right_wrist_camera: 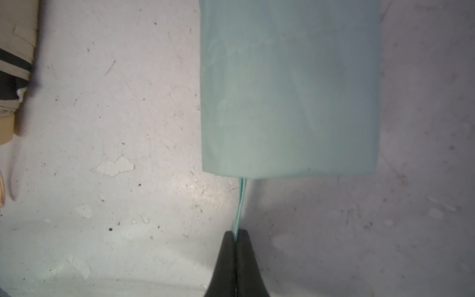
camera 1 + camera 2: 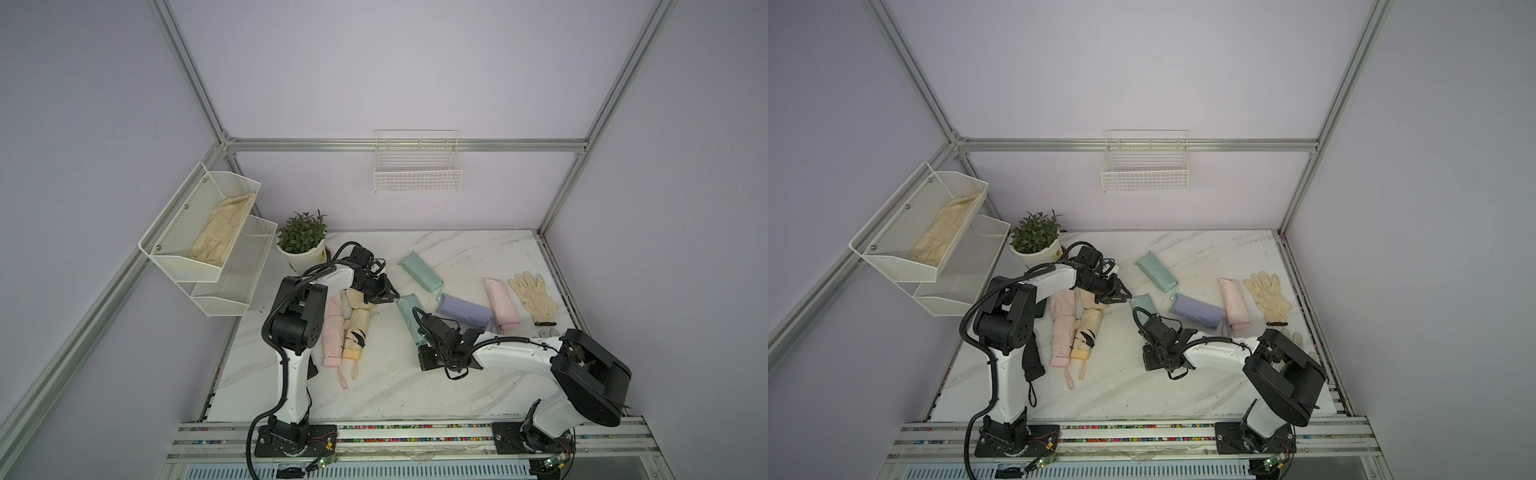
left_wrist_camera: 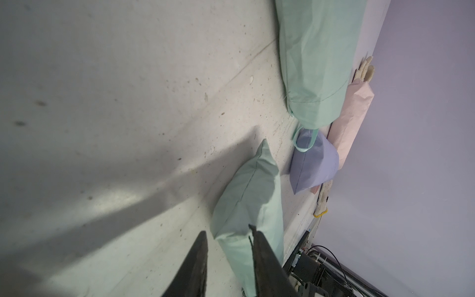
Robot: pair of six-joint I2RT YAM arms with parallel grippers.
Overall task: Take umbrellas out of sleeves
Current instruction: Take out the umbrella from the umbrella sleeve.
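The mint green sleeve (image 2: 405, 313) lies near the middle of the table (image 2: 399, 390), between the two arms. It looks full and round, so I judge that its umbrella is inside it. The right gripper (image 1: 236, 234) has its jaws pressed together on the thin mint wrist loop (image 1: 240, 203), which comes out of the mouth of this sleeve. The loop is probably chosen because it is the only part of the umbrella that shows outside the cloth. The left gripper (image 3: 226, 231) is at the opposite, closed end. Its jaws stand narrow with a small gap, and the corner of the sleeve is between them, not clearly pinched. I think one arm is there to hold the cloth while the other pulls the loop, so that umbrella and sleeve separate along their length. If the left jaws catch too little cloth, the sleeve may slide along with the umbrella. A pink umbrella (image 2: 334, 332) and a yellow umbrella (image 2: 357, 332) lie bare, side by side, near the left arm. A second mint sleeve (image 2: 419, 272), a lilac sleeve (image 2: 465, 311) and a pink sleeve (image 2: 500, 305) lie toward the right side and look full.
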